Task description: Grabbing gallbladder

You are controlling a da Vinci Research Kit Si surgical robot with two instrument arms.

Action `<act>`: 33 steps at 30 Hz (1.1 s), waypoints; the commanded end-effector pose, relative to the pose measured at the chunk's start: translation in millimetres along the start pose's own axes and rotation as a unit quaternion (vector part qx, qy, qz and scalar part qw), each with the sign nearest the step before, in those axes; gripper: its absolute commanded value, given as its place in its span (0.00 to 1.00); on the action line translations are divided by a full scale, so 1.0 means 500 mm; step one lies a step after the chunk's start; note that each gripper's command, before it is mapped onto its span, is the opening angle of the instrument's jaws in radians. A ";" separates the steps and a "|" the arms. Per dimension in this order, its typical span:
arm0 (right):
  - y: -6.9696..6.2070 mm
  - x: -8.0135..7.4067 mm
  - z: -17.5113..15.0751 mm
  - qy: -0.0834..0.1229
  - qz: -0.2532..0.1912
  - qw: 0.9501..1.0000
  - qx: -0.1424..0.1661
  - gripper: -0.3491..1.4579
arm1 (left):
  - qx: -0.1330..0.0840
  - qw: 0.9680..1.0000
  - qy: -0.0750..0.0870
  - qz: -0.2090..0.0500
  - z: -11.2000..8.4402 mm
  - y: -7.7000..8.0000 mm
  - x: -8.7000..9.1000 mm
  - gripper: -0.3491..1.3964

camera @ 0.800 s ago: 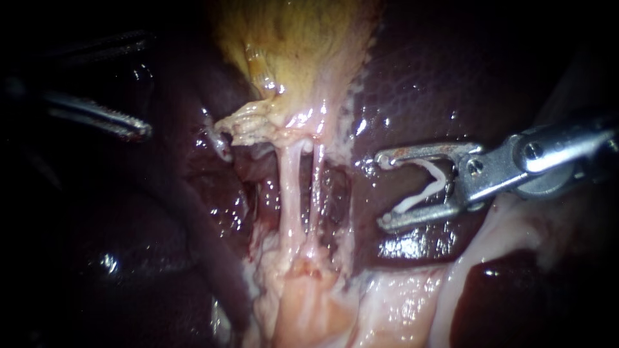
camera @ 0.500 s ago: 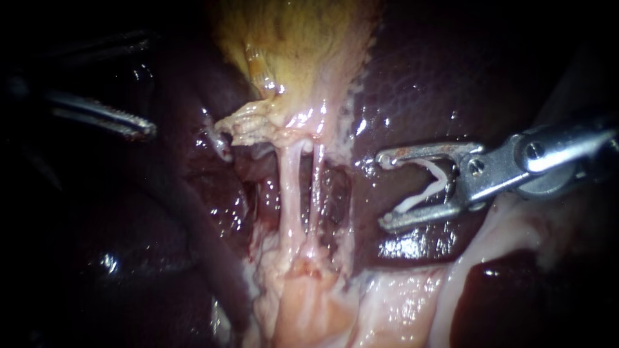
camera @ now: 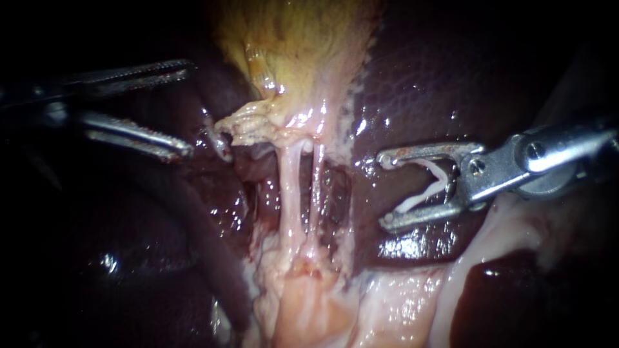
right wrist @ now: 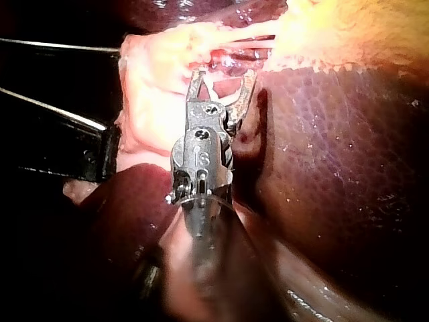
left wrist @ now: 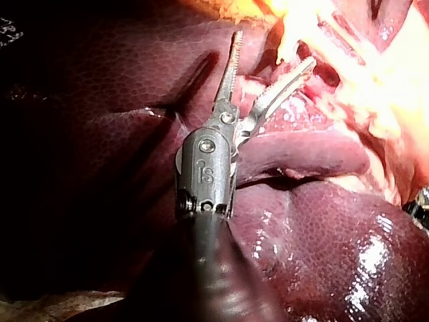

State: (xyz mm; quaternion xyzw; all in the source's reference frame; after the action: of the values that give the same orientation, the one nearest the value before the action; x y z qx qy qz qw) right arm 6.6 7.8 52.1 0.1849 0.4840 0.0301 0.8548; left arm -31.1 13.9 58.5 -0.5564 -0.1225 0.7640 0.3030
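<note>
Step in hand: final approach for the grasp. The left instrument (camera: 187,109) sits just beside the gallbladder (camera: 296,45), level with its neck. Its claw is released, with a wide gap and nothing in it, and it is not touching the gallbladder. The gallbladder is pale yellow and lies bedded against the liver (camera: 451,77), its frayed whitish edge (camera: 248,125) nearest the open claw. The right instrument (camera: 383,190) stands on the gallbladder's far side. Its claw is spread but grasps a white clip (camera: 422,187), which seems to bear on both halves.

Judgement on doing the grasp well: take the frayed edge or the neck wall just beside it, one half of the claw on each face, with a full bite rather than the tips only. Stay off the two thin tubes (camera: 290,193) that run from the gallbladder's neck; they look easy to tear. Close only once tissue fills the gap.

Surface: all the tissue is wet and glistening, so I expect a shallow hold to slip. The toothed claw faces should help.

Room: in the left wrist view the liver crowds close under and beside the left instrument, so there is little room to swing. The straight path to the gallbladder looks clear.
</note>
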 end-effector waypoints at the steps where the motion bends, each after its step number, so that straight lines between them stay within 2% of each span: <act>1: 0.0000 0.0000 0.0001 0.000 0.000 1.000 0.000 0.44 | -0.001 1.000 -0.002 -0.002 0.0010 0.0003 -0.0003 0.53; 10: 0.0000 0.0001 0.0000 0.000 0.000 1.000 0.000 0.44 | -0.013 1.000 -0.008 -0.003 0.0092 0.0029 -0.0037 0.44; 12: -0.0001 0.0001 0.0000 0.000 0.000 1.000 0.000 0.44 | -0.014 1.000 -0.008 -0.004 0.0097 0.0030 -0.0042 0.40; 21: -0.0001 0.0001 0.0000 0.000 0.000 1.000 0.000 0.44 | -0.018 1.000 -0.011 -0.004 0.0095 0.0020 -0.0042 0.38; 28: -0.0001 0.0001 0.0000 0.000 0.000 1.000 0.000 0.44 | -0.015 1.000 -0.016 -0.004 0.0100 0.0001 -0.0048 0.24; 31: -0.0001 0.0001 0.0000 0.000 0.000 1.000 0.000 0.44 | -0.013 1.000 -0.017 -0.003 0.0099 -0.0007 -0.0052 0.08; 32: -0.0001 0.0001 0.0000 0.000 0.000 1.000 0.000 0.44 | -0.013 1.000 -0.017 -0.003 0.0099 -0.0008 -0.0052 0.00; 33: -0.0001 0.0001 0.0000 0.000 0.000 1.000 0.000 0.44 | -0.013 1.000 -0.017 -0.003 0.0098 -0.0009 -0.0052 0.00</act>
State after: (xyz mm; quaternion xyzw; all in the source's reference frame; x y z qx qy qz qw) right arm 6.6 7.8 52.0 0.1851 0.4841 0.0298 0.8547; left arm -35.0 13.4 62.5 -0.5456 -0.1395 0.7715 0.2960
